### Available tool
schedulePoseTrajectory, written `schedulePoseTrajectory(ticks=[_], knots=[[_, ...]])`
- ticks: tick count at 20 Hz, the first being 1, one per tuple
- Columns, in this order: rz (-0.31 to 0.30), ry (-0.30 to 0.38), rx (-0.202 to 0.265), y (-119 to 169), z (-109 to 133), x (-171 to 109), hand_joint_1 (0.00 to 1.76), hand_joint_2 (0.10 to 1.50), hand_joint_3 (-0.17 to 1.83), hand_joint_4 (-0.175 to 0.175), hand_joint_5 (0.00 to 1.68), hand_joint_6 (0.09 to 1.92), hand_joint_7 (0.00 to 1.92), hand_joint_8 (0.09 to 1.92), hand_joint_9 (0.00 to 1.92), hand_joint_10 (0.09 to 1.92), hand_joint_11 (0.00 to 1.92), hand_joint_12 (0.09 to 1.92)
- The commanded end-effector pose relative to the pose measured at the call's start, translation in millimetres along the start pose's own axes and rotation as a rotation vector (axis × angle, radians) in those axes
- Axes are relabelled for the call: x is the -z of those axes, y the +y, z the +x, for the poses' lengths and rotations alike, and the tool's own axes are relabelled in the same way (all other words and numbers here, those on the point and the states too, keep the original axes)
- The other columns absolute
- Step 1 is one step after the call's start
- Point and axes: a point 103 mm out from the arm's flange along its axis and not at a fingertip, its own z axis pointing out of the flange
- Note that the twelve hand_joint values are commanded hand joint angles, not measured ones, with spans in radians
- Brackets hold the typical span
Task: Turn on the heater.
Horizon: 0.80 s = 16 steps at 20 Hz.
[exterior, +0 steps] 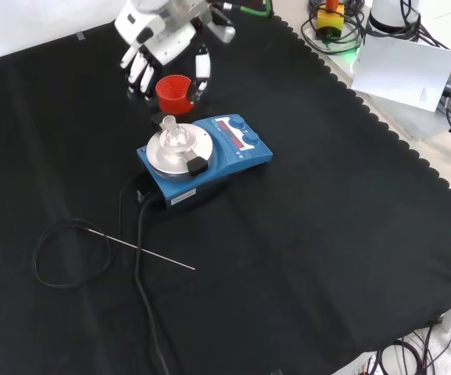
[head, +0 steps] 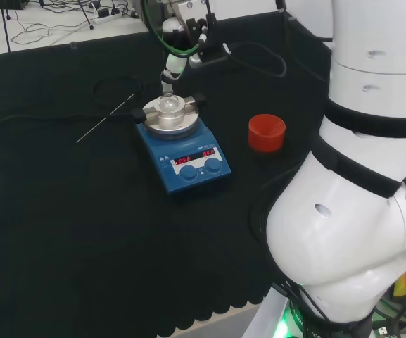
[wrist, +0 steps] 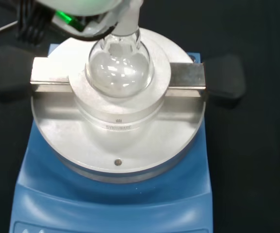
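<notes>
I see even overhead light; highlights glint on the glass flask (wrist: pixel 119 68), soft shadows fall on the tabletop (exterior: pixel 303 258), and the hand (wrist: pixel 81 7) is blurred.

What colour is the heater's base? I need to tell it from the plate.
Blue, clearest in the front view: heater base under the silver plate.

In the front view, the white and black fingers (exterior: pixel 141 69) hung in front of the red ribbed ring (exterior: pixel 173 92); the blue heater (exterior: pixel 233 160), carrying a clear round flask (exterior: pixel 173 138), stood below them.
</notes>
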Motion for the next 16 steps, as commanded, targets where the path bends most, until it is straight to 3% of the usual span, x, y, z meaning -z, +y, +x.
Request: schedulePoseTrajectory(ticks=[1, 9, 12, 16], knots=[[-0.057, 0.029, -0.022, -42.4, -9.0, 11.7, 0.86, 0.63, 0.57, -0.048, 0.58, 0.79, 0.27, 0.75, 0.53, 0.69, 0.24, 1.38], [-0.071, 0.055, -0.051, -88.8, -16.4, 3.0, 0.87, 0.64, 0.58, -0.055, 0.54, 0.76, 0.35, 0.76, 0.61, 0.69, 0.29, 1.37], [-0.054, 0.068, -0.06, -105.2, -13.2, -9.7, 0.89, 0.65, 0.6, -0.059, 0.56, 0.75, 0.44, 0.75, 0.72, 0.65, 0.35, 1.35], [-0.013, 0.038, -0.068, -120.3, -5.9, -23.2, 0.92, 0.65, 0.63, -0.063, 0.57, 0.75, 0.52, 0.76, 0.81, 0.64, 0.39, 1.34]])
